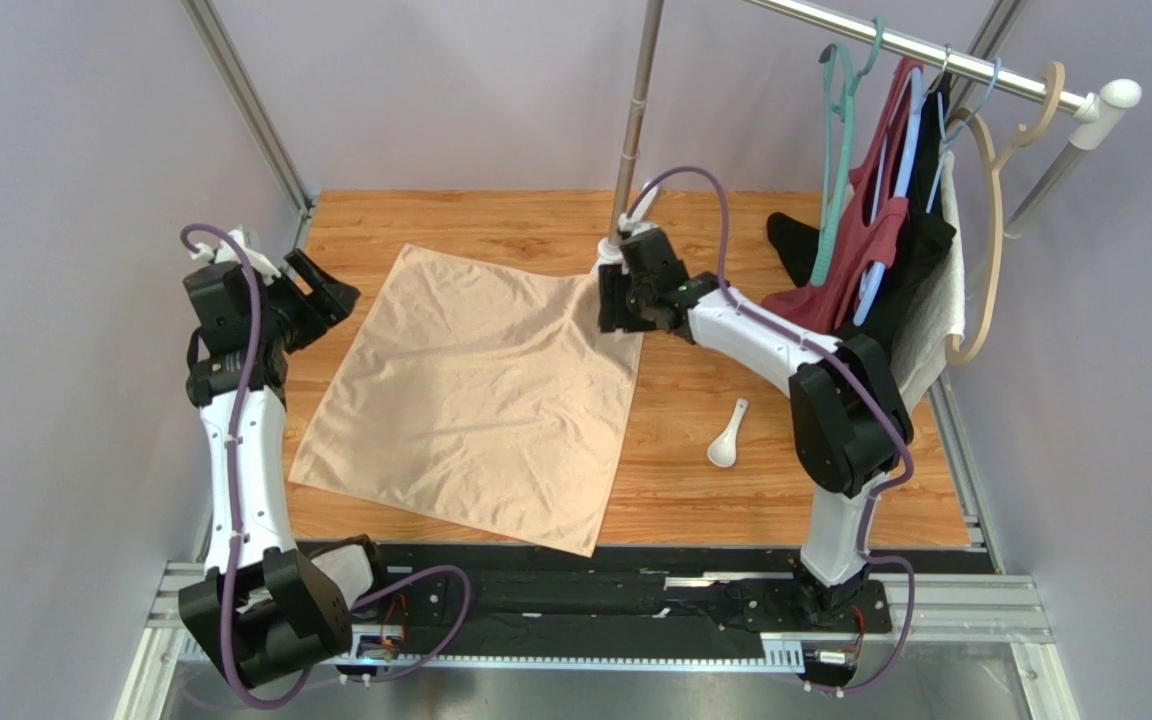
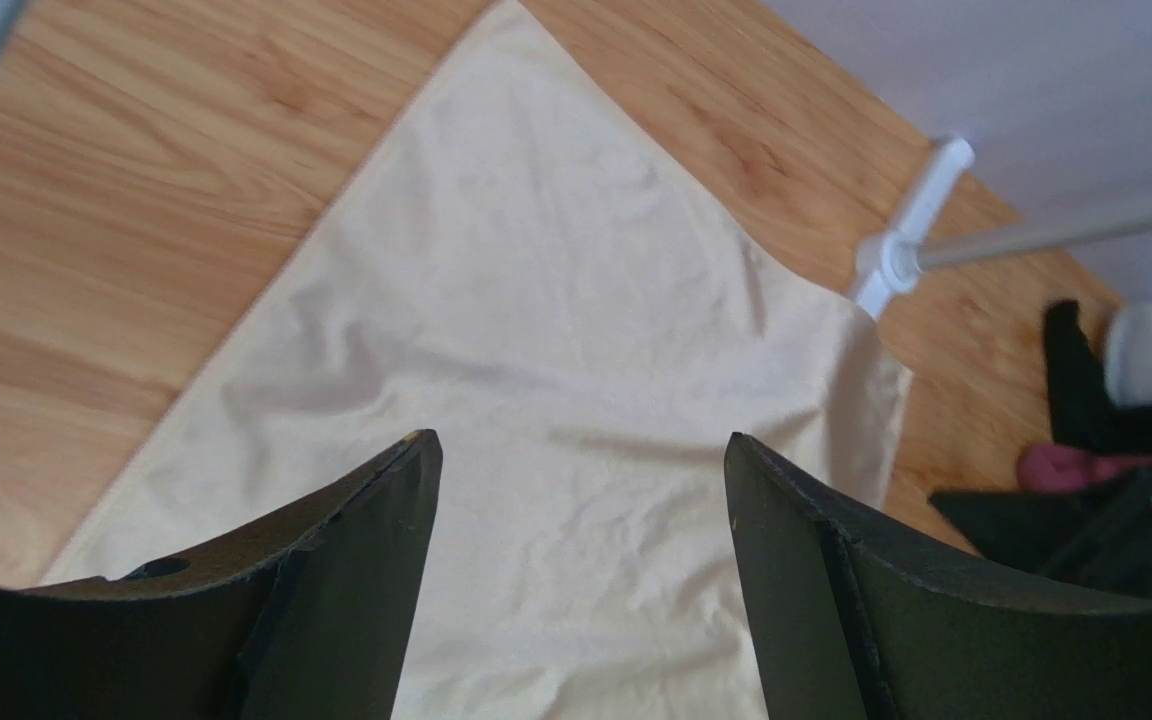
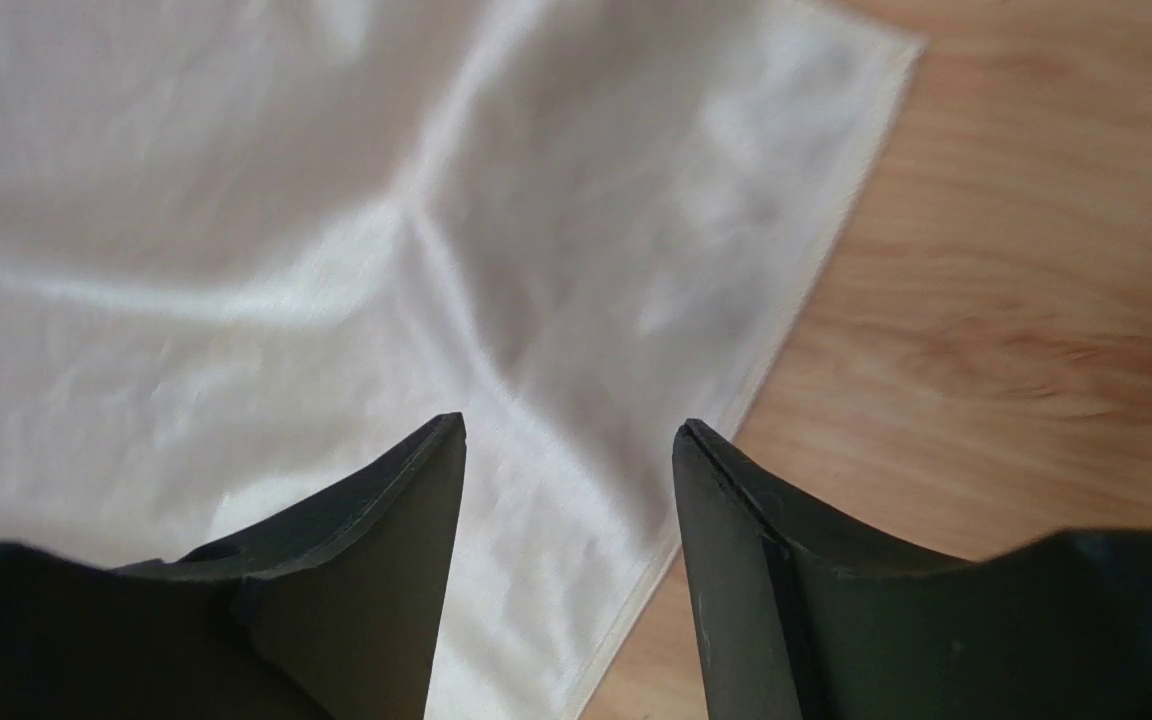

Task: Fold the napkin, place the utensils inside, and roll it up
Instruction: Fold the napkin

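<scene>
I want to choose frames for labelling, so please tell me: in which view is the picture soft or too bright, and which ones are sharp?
Top external: even, soft light, the napkin peach-tan and sharp. Left wrist: the creases and the table grain are sharp, the cloth colour paler. Right wrist: the napkin is washed out almost to white, and the table grain is smeared.

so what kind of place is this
Probably a robotics lab cell, not a home: left arm and right arm bolted beside a wooden table, plain grey walls, a clothes rail with hangers.
</scene>
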Controlling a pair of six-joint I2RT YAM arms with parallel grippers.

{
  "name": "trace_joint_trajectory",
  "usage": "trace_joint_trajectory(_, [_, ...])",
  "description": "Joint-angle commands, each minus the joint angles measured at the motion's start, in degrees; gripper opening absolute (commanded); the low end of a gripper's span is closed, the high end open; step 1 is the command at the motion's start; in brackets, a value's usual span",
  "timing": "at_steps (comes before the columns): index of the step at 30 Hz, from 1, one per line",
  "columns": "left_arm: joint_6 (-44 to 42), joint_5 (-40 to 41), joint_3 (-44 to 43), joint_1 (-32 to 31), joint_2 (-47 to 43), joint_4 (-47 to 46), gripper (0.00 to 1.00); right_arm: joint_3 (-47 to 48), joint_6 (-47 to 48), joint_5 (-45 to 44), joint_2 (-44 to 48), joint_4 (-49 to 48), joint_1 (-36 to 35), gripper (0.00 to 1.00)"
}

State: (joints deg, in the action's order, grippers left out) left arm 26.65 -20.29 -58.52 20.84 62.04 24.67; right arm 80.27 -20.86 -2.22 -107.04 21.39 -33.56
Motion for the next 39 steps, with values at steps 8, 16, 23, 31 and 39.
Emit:
trace_joint_trajectory(8, [-3.3, -11.9, 5.3, -0.3, 0.5, -5.0, 0.77, 15.1, 4.3, -9.6, -12.1, 2.9, 9.0, 0.52])
trace_joint_trajectory(16, [-3.0, -16.1, 4.6, -0.3, 2.7, -4.4, 0.77, 21.1, 8.1, -8.9, -19.6, 3.0, 9.7, 0.51])
trace_joint_trajectory(23, [-2.8, -17.5, 4.6, -0.2, 2.9, -4.6, 0.77, 22.4, 8.9, -5.3, -22.0, 1.6, 11.1, 0.51])
trace_joint_trajectory(31, [-2.1, -19.4, 5.1, 0.7, 2.9, -5.3, 0.77, 24.0, 10.7, -3.5, -24.2, 2.2, 12.5, 0.48])
trace_joint_trajectory(39, [-1.5, -20.8, 5.4, 0.9, 3.0, -5.9, 0.77, 25.8, 11.2, -0.6, -25.8, 2.1, 13.3, 0.47])
